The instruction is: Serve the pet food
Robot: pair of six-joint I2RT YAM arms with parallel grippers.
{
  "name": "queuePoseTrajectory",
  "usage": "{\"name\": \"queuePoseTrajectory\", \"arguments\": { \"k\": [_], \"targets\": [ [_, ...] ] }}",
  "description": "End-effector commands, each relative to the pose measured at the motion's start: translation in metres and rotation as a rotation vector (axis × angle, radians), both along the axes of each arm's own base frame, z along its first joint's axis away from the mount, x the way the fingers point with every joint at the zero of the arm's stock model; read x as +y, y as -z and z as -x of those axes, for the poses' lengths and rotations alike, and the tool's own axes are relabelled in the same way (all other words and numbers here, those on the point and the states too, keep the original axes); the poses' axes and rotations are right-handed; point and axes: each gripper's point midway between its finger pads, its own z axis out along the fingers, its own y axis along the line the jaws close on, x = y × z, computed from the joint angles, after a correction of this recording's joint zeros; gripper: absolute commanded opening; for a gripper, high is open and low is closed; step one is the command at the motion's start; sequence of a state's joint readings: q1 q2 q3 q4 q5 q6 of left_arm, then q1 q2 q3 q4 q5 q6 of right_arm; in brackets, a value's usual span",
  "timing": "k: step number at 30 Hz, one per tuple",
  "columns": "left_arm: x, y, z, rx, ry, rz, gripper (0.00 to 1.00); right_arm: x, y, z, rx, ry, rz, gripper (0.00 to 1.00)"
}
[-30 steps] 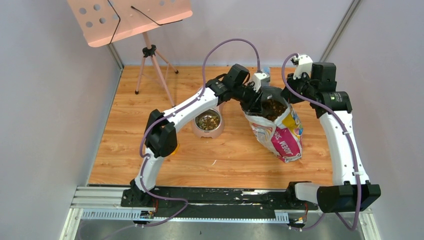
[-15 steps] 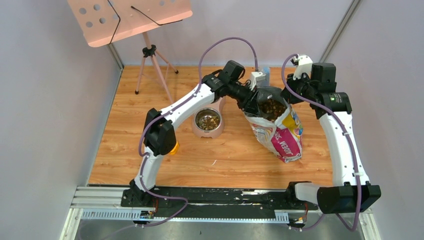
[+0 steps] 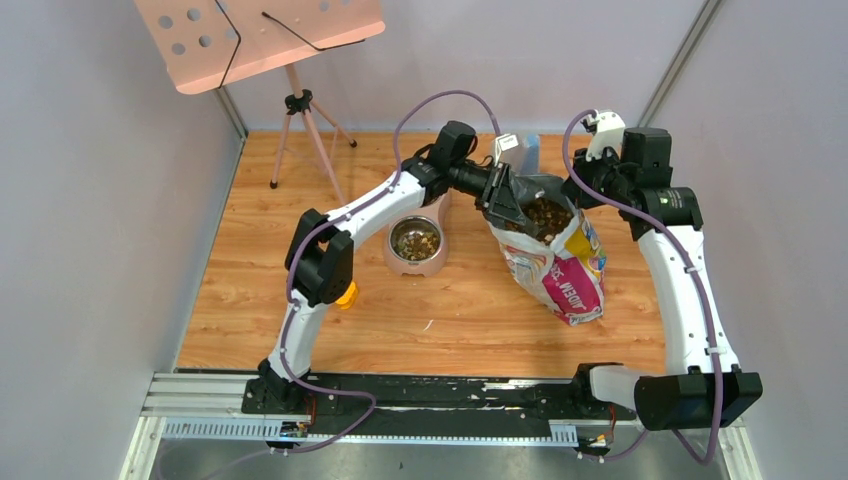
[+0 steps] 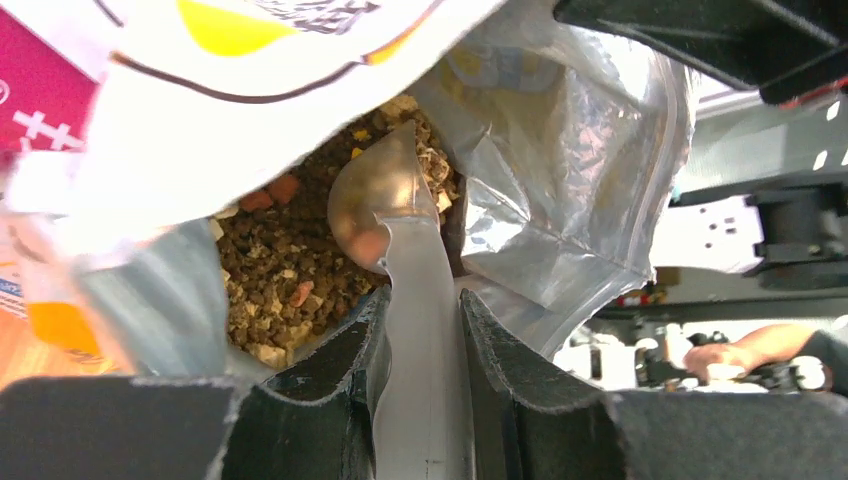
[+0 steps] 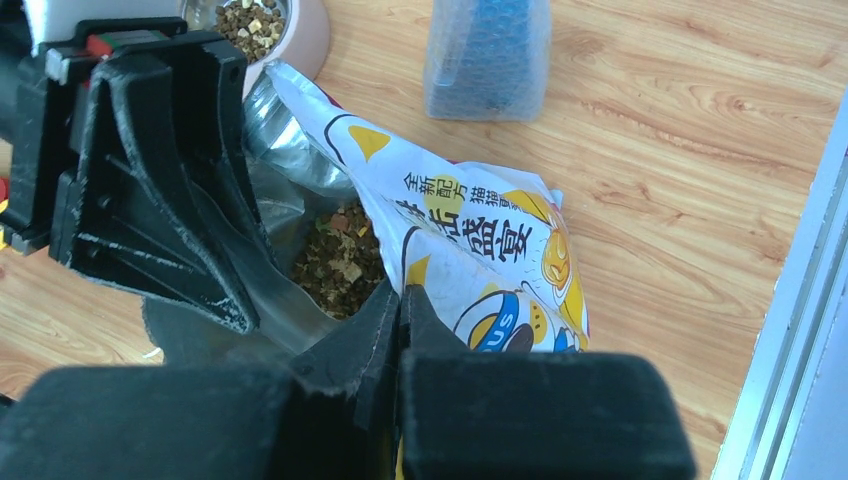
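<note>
Left gripper [image 3: 508, 198], seen from above, has drawn back to the mouth of the bag [image 3: 562, 278], pet food [image 3: 546, 213] inside. Its wrist view shows it clamped on a spoon [image 4: 412, 300] at the kibble. Right gripper [image 5: 400, 298], in its view, pinches the bag rim

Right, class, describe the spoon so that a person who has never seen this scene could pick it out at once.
Find the open printed bag on the wooden table. The left hand reaches into its mouth, clamped on a pale grey handle: the spoon, its rounded scoop over the brown pet food. Among the grainy pellets it alone is smooth and shiny.
</note>
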State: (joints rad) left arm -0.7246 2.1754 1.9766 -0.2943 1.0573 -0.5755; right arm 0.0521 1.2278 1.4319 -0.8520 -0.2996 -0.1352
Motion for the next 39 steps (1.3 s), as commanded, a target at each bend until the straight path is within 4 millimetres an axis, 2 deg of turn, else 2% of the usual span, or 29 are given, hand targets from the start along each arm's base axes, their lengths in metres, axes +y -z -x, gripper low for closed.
{"name": "queuePoseTrajectory", "arguments": {
  "k": [1,6,11,16,20,31,35,36,37,38,39],
  "targets": [
    [-0.001,-0.016,-0.014,0.148,-0.048,0.056,0.0,0.003,-0.015,-0.005,-0.07,-0.006,-0.013,0.0],
    [0.005,-0.015,-0.037,0.19,-0.184,0.037,0.0,0.0,-0.013,0.001,-0.068,0.001,0.0,0.0],
    [0.025,-0.021,-0.059,0.251,-0.317,0.062,0.0,-0.003,-0.013,0.004,-0.078,0.007,0.022,0.0],
    [0.028,-0.042,-0.065,0.26,-0.317,0.146,0.0,-0.008,-0.018,0.002,-0.096,0.021,0.039,0.0],
    [0.03,-0.05,-0.071,0.253,-0.316,0.155,0.0,-0.009,-0.019,0.001,-0.103,0.023,0.047,0.0],
    [0.06,-0.042,-0.088,0.354,-0.421,0.09,0.0,-0.007,-0.018,0.0,-0.102,0.012,0.04,0.0],
    [0.063,-0.047,-0.088,0.266,-0.431,0.086,0.0,-0.006,-0.017,-0.001,-0.098,0.009,0.036,0.0],
    [0.061,-0.058,-0.087,0.228,-0.426,0.096,0.0,-0.006,-0.017,-0.001,-0.099,0.01,0.037,0.0],
    [0.062,-0.055,-0.087,0.185,-0.429,0.076,0.0,-0.006,-0.017,-0.001,-0.098,0.01,0.039,0.0],
    [0.059,-0.064,-0.088,0.134,-0.438,0.081,0.0,-0.006,-0.017,-0.001,-0.098,0.01,0.04,0.0],
    [0.06,-0.059,-0.085,-0.016,-0.453,-0.01,0.0,-0.006,-0.016,-0.001,-0.098,0.007,0.042,0.0]
  ]
}}
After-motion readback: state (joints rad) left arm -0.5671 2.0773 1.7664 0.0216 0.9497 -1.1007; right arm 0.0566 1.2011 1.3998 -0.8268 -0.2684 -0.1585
